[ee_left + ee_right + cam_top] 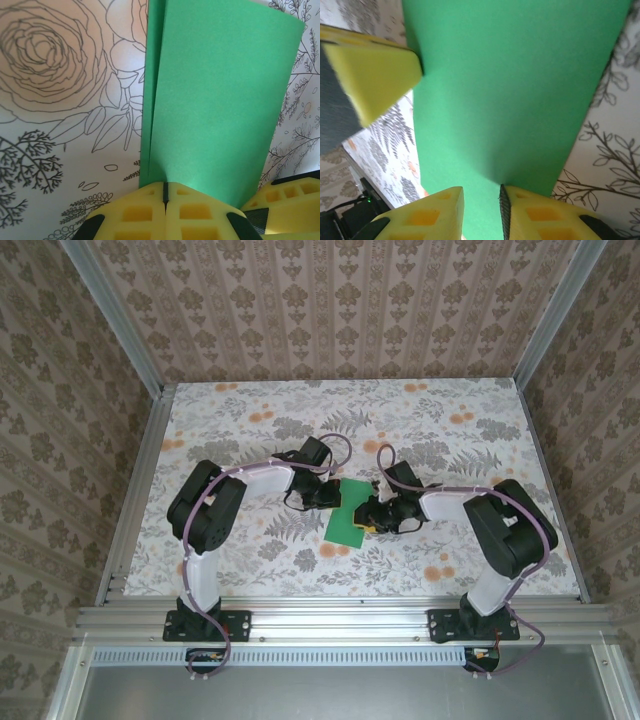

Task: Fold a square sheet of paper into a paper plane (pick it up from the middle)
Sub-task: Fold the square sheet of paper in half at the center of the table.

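The square sheet of paper (346,524), bright green, is folded over into a narrow double layer near the middle of the table. In the left wrist view the paper (220,100) rises from my left gripper (165,186), whose yellow jaws are shut on its near edge, and a second layer shows along its left side. My left gripper (328,496) is at the sheet's upper left. My right gripper (372,515) is at its right edge. In the right wrist view that gripper (481,192) stands open, with the paper (510,90) showing through the gap and one fingertip (530,200) against it.
The floral-patterned tabletop (250,420) lies under the sheet, with patterned walls and metal frame rails (330,618) around it. The other arm's yellow finger (375,75) sits close at the paper's left edge in the right wrist view.
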Available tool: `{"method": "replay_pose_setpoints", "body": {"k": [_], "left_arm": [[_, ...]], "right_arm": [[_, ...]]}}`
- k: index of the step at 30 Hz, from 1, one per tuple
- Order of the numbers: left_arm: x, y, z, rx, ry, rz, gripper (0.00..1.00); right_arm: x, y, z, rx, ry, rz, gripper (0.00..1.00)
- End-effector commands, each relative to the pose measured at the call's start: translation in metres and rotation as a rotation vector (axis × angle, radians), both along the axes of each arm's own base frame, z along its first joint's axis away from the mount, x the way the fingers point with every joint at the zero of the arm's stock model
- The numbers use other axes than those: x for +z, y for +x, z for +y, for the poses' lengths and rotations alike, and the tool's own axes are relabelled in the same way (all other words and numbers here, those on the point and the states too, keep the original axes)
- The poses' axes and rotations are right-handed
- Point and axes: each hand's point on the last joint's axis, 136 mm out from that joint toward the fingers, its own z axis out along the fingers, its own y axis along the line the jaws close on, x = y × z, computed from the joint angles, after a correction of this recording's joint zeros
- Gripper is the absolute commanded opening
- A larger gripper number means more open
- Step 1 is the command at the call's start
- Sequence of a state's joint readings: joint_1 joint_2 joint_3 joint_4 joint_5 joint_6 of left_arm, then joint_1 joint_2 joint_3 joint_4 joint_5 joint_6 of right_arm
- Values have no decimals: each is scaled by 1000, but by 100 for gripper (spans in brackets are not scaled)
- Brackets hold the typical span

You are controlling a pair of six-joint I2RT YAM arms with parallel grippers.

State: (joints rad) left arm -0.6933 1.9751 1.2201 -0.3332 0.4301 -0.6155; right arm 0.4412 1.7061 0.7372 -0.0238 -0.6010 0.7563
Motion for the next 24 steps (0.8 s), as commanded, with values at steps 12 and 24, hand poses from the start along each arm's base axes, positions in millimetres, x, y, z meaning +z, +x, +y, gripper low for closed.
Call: {"method": "replay_pose_setpoints", "body": {"k": [12, 24], "left_arm": [[-31, -24, 22, -16, 116, 81, 5], [-31, -25, 22, -20, 118, 83, 5]], "right_arm": [[12, -25, 9, 47, 14, 16, 29], [-9, -40, 0, 6, -2, 52, 29]]}}
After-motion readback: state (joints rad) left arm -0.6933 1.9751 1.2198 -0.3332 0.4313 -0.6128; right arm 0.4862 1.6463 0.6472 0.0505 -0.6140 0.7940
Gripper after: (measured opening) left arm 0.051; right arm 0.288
